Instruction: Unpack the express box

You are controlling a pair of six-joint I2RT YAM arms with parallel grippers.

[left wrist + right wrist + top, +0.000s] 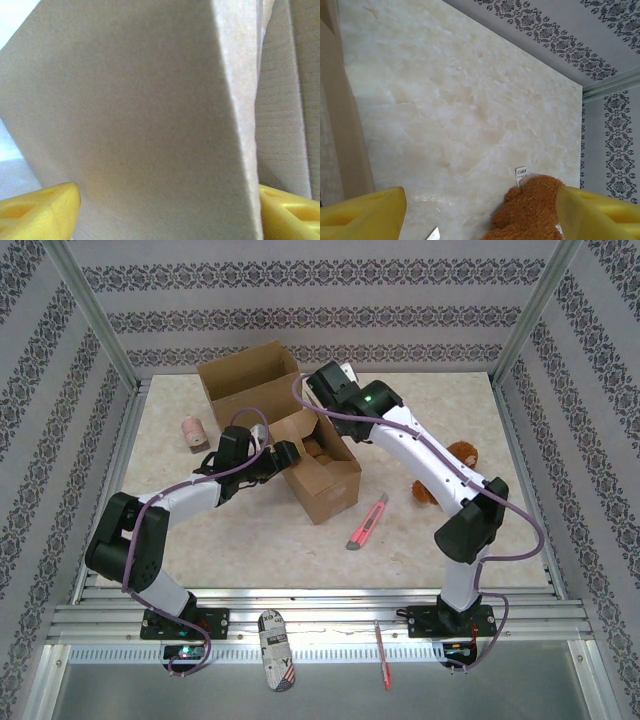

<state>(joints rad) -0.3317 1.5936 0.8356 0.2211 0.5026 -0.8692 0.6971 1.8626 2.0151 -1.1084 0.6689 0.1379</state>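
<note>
The open cardboard express box (pixel 322 480) stands mid-table with its flaps (pixel 248 378) spread toward the back, and something brown (pixel 320 448) lies inside. My left gripper (pixel 283 457) is at the box's left side. In the left wrist view its yellow fingers (pixel 40 210) stand wide apart, with a box wall (pixel 140 125) close up between them. My right gripper (pixel 325 390) hovers above the box's back rim, open and empty (pixel 480 215). A brown plush bear (pixel 455 465) lies on the table to the right, also seen far below the right fingers as brown plush (pixel 530 210).
A pink box cutter (pixel 367 523) lies to the right of the box, its blade tip (pixel 434 234) showing in the right wrist view. A pink roll (pixel 192 430) sits at the left. Patterned walls and metal posts (pixel 95 315) enclose the table.
</note>
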